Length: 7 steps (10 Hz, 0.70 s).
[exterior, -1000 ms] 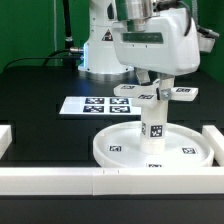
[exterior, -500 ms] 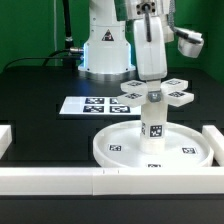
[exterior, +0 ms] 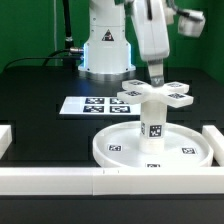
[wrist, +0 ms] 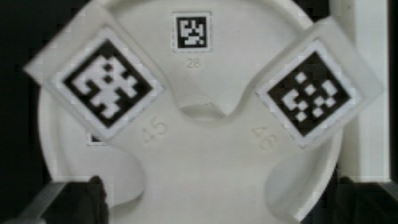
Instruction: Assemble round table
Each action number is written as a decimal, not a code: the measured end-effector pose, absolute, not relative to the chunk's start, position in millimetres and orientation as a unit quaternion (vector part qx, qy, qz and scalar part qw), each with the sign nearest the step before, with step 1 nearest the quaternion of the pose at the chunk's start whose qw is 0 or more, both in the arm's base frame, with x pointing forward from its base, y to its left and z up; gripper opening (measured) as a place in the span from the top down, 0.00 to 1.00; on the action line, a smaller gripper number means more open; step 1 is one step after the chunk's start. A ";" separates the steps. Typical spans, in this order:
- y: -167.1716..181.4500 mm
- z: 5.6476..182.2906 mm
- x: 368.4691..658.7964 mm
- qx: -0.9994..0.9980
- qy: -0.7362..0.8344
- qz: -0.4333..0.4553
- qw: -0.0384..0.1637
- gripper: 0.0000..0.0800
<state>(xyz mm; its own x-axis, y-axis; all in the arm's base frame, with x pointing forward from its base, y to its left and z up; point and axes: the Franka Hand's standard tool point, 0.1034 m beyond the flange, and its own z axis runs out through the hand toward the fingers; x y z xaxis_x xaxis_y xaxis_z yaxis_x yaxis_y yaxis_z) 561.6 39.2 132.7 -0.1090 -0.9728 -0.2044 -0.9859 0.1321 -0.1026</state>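
You are seeing the cross-shaped piece (exterior: 152,94) sitting atop the leg (exterior: 152,122), upright on the round disc (exterior: 118,146); the gripper (exterior: 155,78) is hovering above, jaws open.

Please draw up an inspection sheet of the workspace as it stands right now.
Surface: black table, bare patches visible.
Job's things: disc lies flat near the front; leg stands upright on it; cross piece sits on top of the leg.
Clutter: marker board behind the disc; white border blocks along the front and sides.
Grippers: pincer just above the cross piece, holding nothing; it is open.
Cables: black cable behind the robot base.
Surroundings: green backdrop.
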 end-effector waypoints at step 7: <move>46.9 141.3 562.2 -0.873 0.479 -0.003 0.092 0.19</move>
